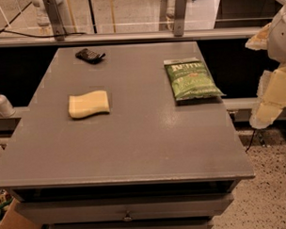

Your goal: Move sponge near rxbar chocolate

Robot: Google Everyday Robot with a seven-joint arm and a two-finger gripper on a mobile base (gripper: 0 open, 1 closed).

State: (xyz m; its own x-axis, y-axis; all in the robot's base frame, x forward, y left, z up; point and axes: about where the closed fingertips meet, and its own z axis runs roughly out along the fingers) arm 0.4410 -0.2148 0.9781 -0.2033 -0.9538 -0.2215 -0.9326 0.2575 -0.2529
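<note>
Nothing is done yet: the sponge (88,104) lies at 9 o'clock, well apart from the rxbar (89,55) at 11, and the gripper (273,90) hangs off-table at 3, seemingly empty, open or closed I cannot tell.

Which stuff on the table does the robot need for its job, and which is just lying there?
Needed: sponge; rxbar chocolate, far left; gripper, hanging beyond the right edge of the table.
Just lying about: green chip bag.
</note>
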